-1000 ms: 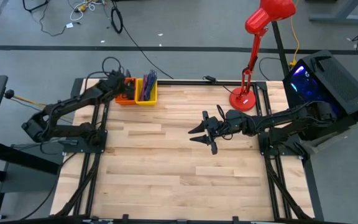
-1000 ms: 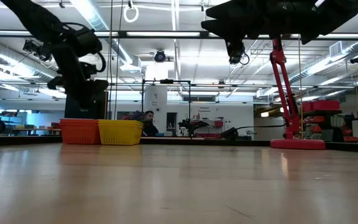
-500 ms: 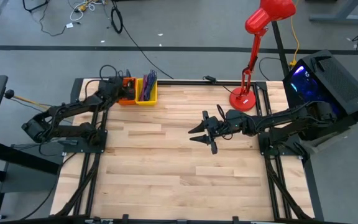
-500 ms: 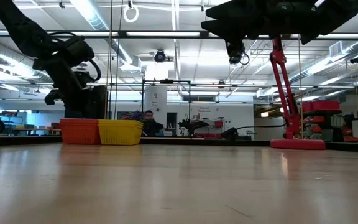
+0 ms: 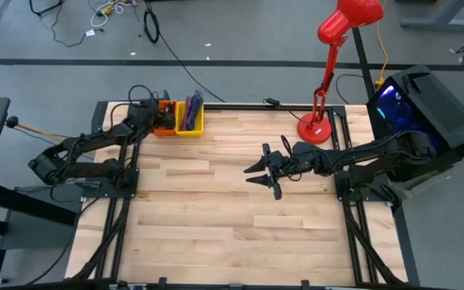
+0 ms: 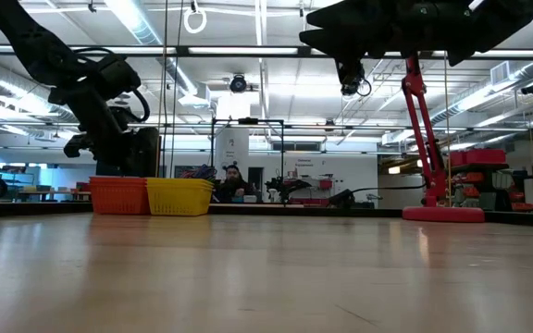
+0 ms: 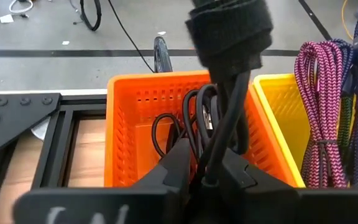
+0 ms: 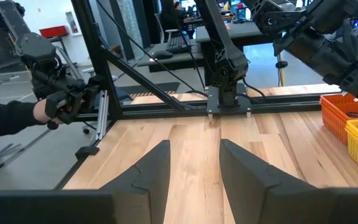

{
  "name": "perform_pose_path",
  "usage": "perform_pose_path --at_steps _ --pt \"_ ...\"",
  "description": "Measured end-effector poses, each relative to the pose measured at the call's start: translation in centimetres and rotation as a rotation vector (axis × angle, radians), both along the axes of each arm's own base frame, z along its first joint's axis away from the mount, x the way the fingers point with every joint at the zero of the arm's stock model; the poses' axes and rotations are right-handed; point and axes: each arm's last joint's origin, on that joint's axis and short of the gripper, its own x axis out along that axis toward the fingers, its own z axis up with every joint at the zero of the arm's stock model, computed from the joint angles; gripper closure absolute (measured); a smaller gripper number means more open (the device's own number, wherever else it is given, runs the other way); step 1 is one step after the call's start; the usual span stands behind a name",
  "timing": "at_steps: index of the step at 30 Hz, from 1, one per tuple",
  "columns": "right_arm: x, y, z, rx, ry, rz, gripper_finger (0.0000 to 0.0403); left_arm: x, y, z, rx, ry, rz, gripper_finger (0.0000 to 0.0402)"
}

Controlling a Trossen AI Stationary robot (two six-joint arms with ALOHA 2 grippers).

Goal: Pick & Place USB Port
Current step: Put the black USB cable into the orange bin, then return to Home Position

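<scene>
High view: pale wood-plank bench (image 5: 216, 209); left end effector (image 5: 158, 119) at upper left over the orange basket (image 5: 164, 122), beside the yellow basket (image 5: 190, 118); right end effector (image 5: 263, 171) at centre, fingers spread, empty; red lamp (image 5: 329, 72) at upper right.
Low view: workshop room, ceiling strip lights; no legible writing.
Left wrist view: left end effector closed on a black cable (image 7: 219, 112) above the orange basket; braided cables (image 7: 328, 112) in the yellow basket.
Right wrist view: fingers (image 8: 151, 171) apart above bare bench.
</scene>
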Motion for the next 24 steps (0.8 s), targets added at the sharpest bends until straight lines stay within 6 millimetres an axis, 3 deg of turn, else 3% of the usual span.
perform_pose_path --at_steps 6,11,19,24 --pt "0.0 0.0 0.0 0.0 0.0 0.0 0.0262 0.0 0.0 -0.1 -0.016 -0.016 -0.009 0.0268" --pt "0.0 0.0 0.0 0.0 0.0 0.0 0.0262 0.0 -0.1 -0.1 -0.016 -0.017 -0.01 0.0225" --pt "0.0 0.0 0.0 0.0 0.0 0.0 0.0262 0.2 -0.1 -0.1 -0.021 -0.024 -0.025 0.0201" --pt "0.0 0.0 0.0 0.0 0.0 0.0 0.0262 1.2 -0.3 0.4 -0.001 -0.1 -0.157 0.0202"
